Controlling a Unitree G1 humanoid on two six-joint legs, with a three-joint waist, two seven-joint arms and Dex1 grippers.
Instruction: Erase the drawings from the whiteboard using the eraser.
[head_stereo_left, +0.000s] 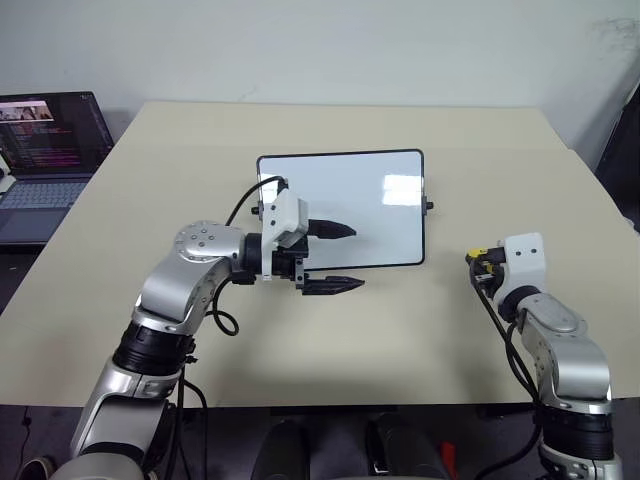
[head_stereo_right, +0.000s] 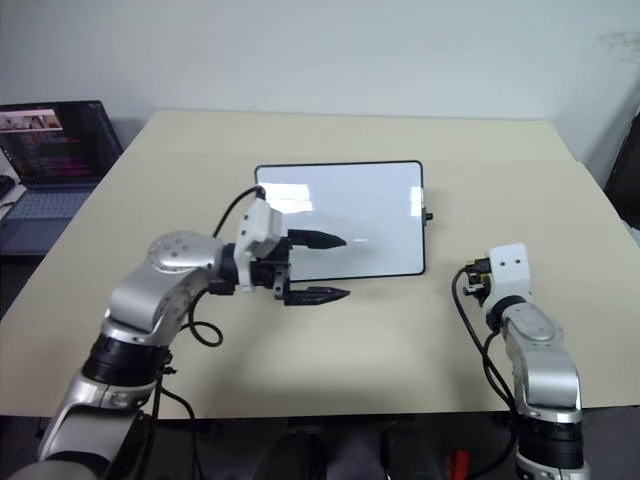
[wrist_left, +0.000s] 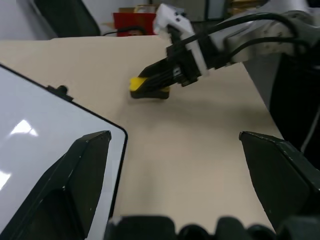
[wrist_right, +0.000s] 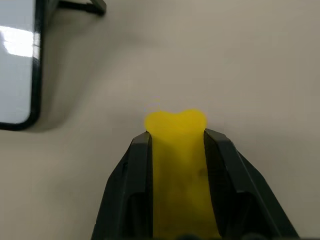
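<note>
I see the small glossy white whiteboard (head_stereo_left: 345, 205), thin black frame, rounded corners, propped at a tilt mid-worktop (head_stereo_left: 180, 160), which is matte beige and smooth. Board face looks clean w/ glare patches; can't make out any red marks. My left claw (head_stereo_left: 335, 257), black pointed fingers spread wide apart, nothing btwn them, hovers by the middle of the board's near edge. My right claw (wrist_right: 175, 145) sits right of the board, clear of its edge, clamped on the small yellow eraser block (wrist_right: 176, 150), soft-looking, tip bulging past the fingertips. Laptop (head_stereo_left: 45, 150) w/ lit screen well left of the board, off the worktop.
</note>
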